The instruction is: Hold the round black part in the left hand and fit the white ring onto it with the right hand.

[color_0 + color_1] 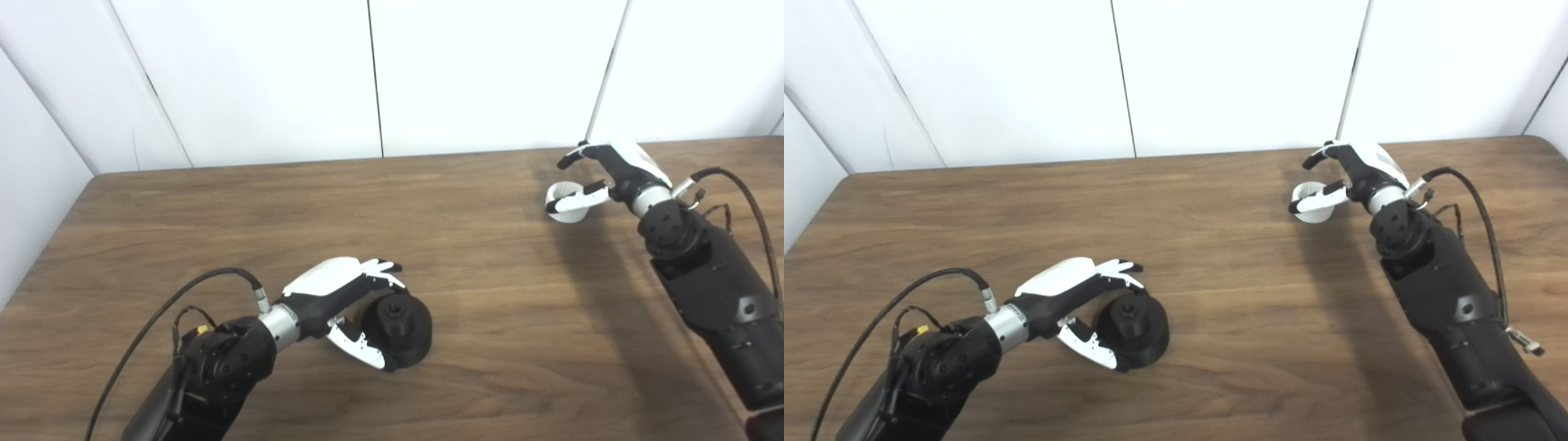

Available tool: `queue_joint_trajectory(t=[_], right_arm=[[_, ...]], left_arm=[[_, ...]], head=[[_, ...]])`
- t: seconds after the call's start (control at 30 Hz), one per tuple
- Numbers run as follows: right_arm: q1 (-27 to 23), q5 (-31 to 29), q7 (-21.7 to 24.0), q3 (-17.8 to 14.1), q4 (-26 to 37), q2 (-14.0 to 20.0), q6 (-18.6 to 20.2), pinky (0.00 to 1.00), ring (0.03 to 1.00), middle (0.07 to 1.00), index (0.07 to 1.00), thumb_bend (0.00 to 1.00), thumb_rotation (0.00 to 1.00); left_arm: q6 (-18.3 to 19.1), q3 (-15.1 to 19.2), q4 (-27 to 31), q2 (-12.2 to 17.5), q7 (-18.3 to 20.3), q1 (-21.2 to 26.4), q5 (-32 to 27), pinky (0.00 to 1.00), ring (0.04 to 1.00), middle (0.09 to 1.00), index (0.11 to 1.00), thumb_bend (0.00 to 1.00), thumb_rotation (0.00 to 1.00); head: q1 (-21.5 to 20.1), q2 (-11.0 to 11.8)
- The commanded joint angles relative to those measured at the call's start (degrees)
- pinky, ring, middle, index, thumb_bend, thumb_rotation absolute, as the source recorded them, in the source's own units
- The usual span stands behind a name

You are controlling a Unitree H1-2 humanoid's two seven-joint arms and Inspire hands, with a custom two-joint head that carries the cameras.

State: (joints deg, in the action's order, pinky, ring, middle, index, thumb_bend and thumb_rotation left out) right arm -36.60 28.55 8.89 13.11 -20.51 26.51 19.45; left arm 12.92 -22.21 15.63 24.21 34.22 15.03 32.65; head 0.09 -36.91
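The left hand (343, 300) cups the round black part (397, 331) resting on the bench (478, 294), fingers above it and thumb below; whether it truly grips is unclear. Far off to its right, near the bench's back edge, the right hand (603, 177) is open at the white ring (566, 203), thumb over it and fingers clear. Bare wood lies between them. White wall panels (380, 79) stand behind.

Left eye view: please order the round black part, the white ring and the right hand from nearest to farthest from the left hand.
1. Round black part, between the left hand's fingers and thumb.
2. White ring, far right on the table.
3. Right hand, just beyond the ring.
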Motion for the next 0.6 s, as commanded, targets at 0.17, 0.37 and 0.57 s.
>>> queue_joint_trajectory(t=[0.17,0.37,0.57], right_arm=[[-4.5,0.6,2.0,-0.1,-0.7,3.8,-1.7,1.0,1.0,0.951,0.717,0.85,0.25],[-4.7,0.8,2.3,0.0,-2.0,4.7,-1.9,0.98,0.999,0.947,0.726,0.86,0.28],[-4.2,0.8,3.0,0.0,-2.0,5.1,-1.5,0.96,1.0,0.946,0.727,0.86,0.28]], left_arm=[[0.7,0.1,-1.5,1.3,0.9,0.3,0.0,0.89,1.0,0.979,0.762,0.95,0.33],[0.8,0.3,-1.5,1.0,0.8,0.2,-0.3,0.88,1.0,0.977,0.761,0.95,0.32],[0.7,0.1,-1.6,1.1,0.9,0.5,0.1,0.88,1.0,0.979,0.763,0.95,0.33]], head=[[-0.2,-0.1],[-0.1,-0.1],[-0.2,-0.1]])
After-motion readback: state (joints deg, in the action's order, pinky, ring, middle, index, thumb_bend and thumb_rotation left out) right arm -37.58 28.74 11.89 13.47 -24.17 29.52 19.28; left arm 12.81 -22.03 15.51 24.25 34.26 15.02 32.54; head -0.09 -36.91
